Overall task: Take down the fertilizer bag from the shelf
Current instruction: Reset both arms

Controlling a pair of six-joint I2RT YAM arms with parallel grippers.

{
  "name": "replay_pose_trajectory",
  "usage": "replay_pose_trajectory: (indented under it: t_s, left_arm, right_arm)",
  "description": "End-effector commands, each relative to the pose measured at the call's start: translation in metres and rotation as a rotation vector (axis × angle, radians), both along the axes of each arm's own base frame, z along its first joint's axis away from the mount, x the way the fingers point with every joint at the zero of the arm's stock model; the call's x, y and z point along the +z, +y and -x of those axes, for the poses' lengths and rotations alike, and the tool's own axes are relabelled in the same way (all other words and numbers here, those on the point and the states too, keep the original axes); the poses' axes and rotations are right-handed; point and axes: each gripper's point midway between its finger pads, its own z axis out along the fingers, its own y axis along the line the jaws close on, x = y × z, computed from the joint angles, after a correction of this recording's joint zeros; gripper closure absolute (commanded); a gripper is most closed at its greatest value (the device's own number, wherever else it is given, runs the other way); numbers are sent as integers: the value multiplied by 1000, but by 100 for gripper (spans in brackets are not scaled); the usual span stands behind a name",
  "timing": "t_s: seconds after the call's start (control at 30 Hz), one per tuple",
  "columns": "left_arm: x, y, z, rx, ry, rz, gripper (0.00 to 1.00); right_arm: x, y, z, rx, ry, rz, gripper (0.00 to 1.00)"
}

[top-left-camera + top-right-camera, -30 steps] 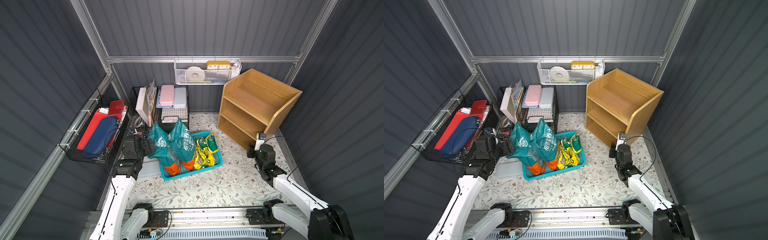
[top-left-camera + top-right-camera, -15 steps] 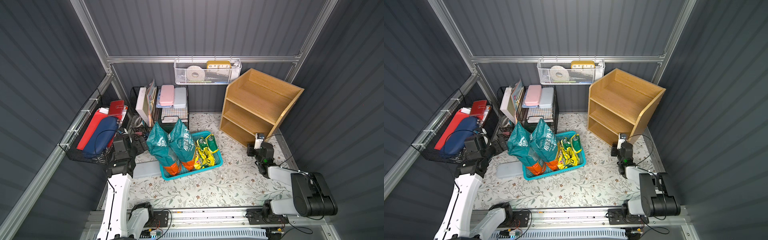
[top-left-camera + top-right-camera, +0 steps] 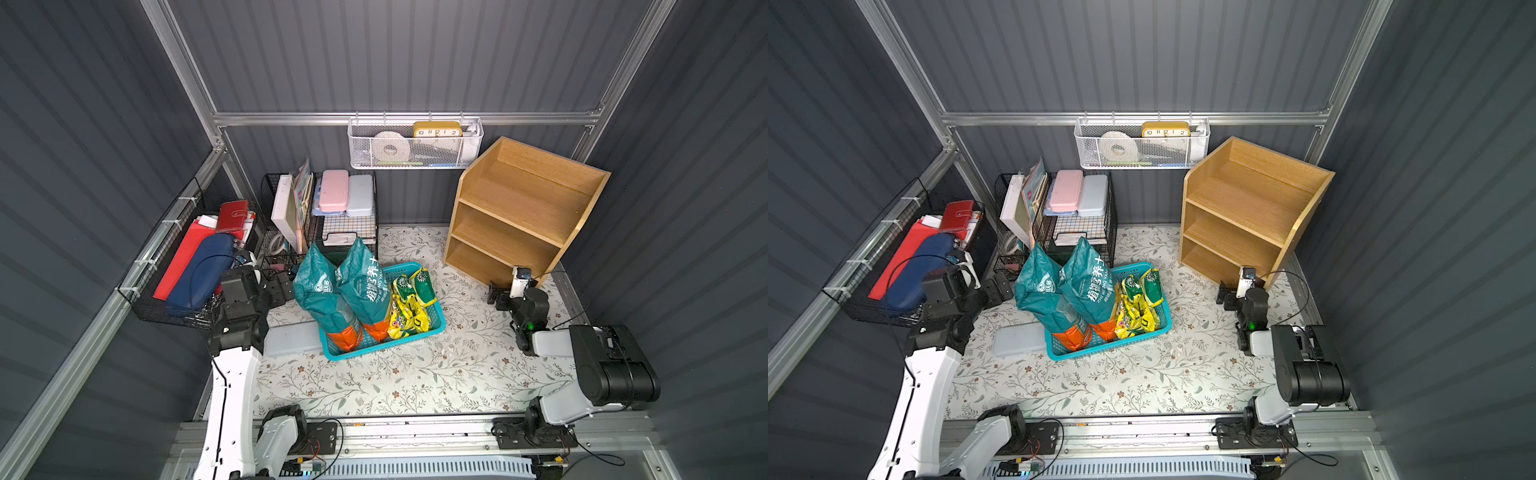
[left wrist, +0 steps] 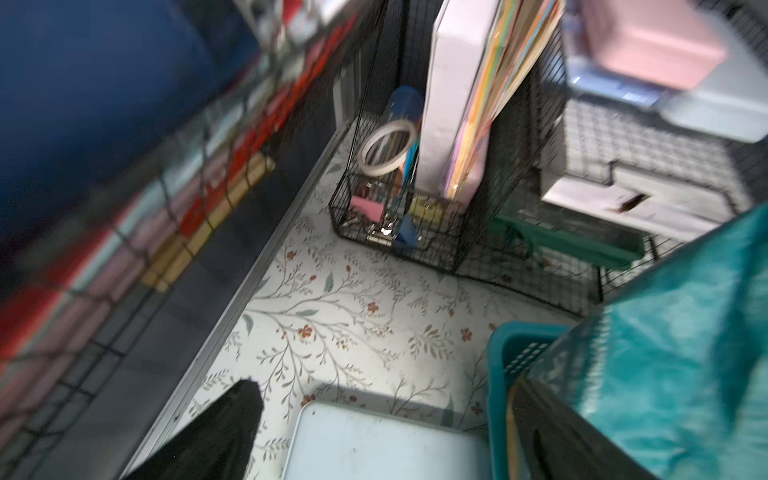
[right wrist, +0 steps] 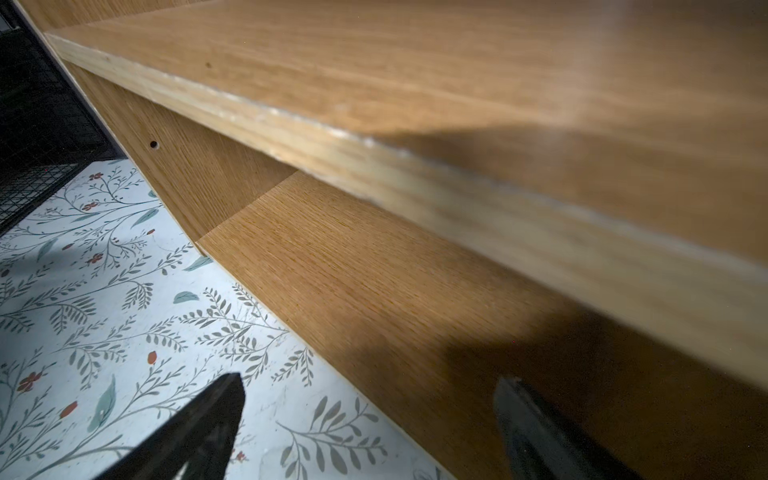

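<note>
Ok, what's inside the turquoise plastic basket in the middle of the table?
Two tall teal bags stand in the basket, with yellow and green packets beside them. The basket's floor, and anything lying under the bags, is covered.

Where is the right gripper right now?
In both top views the right gripper sits on the right side, jaws open and empty, at the bottom-tier front of the wooden shelf.

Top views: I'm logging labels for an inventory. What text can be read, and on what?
"10 11 12 1 2": face of the clock.
"植物营养土" and "ZHI WU YING YANG": teal bag, its last letters lost in a crease.
Packets: print too small to read.
</note>
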Motion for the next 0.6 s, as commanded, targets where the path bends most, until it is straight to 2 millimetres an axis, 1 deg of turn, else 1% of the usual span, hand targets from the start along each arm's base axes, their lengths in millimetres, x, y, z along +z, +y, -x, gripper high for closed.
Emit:
replay_pose_trajectory:
  t_s: [0.0, 0.1, 0.3, 0.4, 0.43, 0.47, 0.5, 0.53, 0.57]
  left_arm:
    - [-48, 9, 10, 32, 119, -26, 0]
    - [-78, -7, 1, -56, 117, 36, 0]
    - [-120, -41, -25, -279, 11, 80, 0]
    - [-148, -50, -39, -323, 37, 152, 1]
    - [-152, -54, -45, -335, 29, 182, 0]
    - [-167, -58, -44, -343, 55, 221, 1]
    - [-176, -56, -48, -336, 48, 213, 1]
    - [-180, -56, -53, -340, 28, 200, 1]
    - [-184, -51, -59, -312, 5, 182, 1]
  right_arm:
    - [17, -10, -7, -32, -48, 8, 1]
    - [18, -8, -8, -24, -51, 8, 1]
    - [17, -8, -8, -23, -50, 7, 1]
    - [18, -8, -8, -21, -50, 7, 1]
    - [17, -7, -8, -18, -50, 8, 1]
    - [18, -7, -8, -14, -50, 10, 1]
    - [18, -7, -8, -13, -51, 10, 1]
    - [18, -7, -8, -13, -52, 10, 1]
    - [18, -7, -8, -14, -51, 9, 1]
